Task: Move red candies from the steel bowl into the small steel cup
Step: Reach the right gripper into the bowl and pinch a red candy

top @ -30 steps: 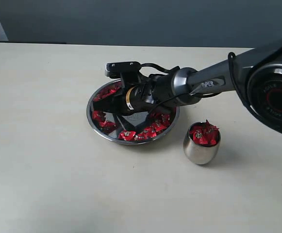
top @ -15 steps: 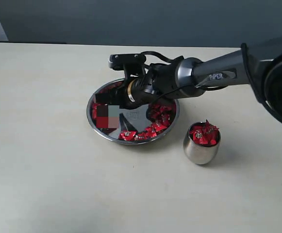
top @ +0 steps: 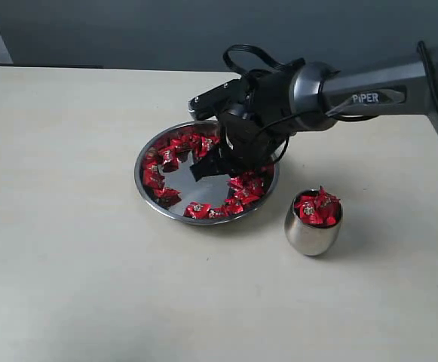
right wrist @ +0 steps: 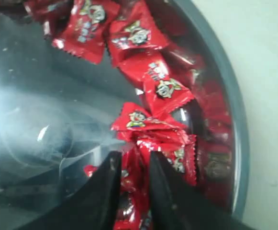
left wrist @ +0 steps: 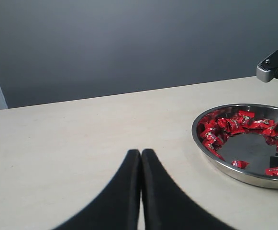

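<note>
With the cup already heaped and many candies left in the bowl, the right gripper is opening over them while the left gripper is waiting closed.

Soft, even light on the pale tabletop, with no hard glare. The steel bowl mirrors dark shapes in its bottom. The small steel cup throws a faint, fuzzy shadow away from the bowl. Close inside the bowl there's milky haze on the steel, the red candies slightly soft, the right gripper a blurred black mass. The left gripper is a dark, unsharp silhouette.
</note>
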Controlling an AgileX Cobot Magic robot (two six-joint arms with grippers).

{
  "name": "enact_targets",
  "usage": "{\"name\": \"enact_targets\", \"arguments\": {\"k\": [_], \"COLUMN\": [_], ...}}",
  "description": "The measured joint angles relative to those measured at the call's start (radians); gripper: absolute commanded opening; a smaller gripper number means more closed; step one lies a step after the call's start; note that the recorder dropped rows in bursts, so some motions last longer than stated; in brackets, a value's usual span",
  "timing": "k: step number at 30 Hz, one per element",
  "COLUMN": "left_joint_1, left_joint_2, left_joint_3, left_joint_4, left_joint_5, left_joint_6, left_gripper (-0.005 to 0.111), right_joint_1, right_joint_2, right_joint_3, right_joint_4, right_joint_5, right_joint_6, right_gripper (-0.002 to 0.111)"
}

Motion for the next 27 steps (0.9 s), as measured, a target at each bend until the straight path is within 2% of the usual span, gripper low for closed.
{"name": "enact_targets", "arguments": {"k": [5,10,19,20,22,23,24,27], "left_joint_1": [0.000,0.000,0.000,0.000,0.000,0.000,0.000,0.000], "left_joint_2": [0.000,0.000,0.000,0.000,0.000,0.000,0.000,0.000], "left_joint_3": [0.000,0.000,0.000,0.000,0.000,0.000,0.000,0.000], "left_joint_4": [0.000,0.000,0.000,0.000,0.000,0.000,0.000,0.000], "left_joint_5": [0.000,0.000,0.000,0.000,0.000,0.000,0.000,0.000], "left_joint_6": [0.000,0.000,0.000,0.000,0.000,0.000,0.000,0.000], "left_gripper": [0.002,0.002,0.002,0.002,0.002,0.002,0.002,0.002], "right_joint_1": [0.002,0.002,0.002,0.002,0.002,0.002,0.002,0.002], "right_joint_2": [-0.001,-0.001,0.038,0.038,0.038,0.038,0.036,0.010], "right_joint_3": [0.000,0.000,0.000,0.000,0.000,0.000,0.000,0.000], "right_joint_4": [0.050,0.067,0.100,0.100,0.102,0.104,0.107,0.107], "right_joint_5": [-0.005,-0.006,-0.016,-0.020,-0.027,-0.027,-0.027,-0.025], "right_joint_6": [-0.071,-0.078,-0.080,-0.080,-0.080,-0.080,-0.082,-0.082], "right_gripper": [0.043,0.038,0.037,0.035,0.020,0.007,0.002,-0.001]}}
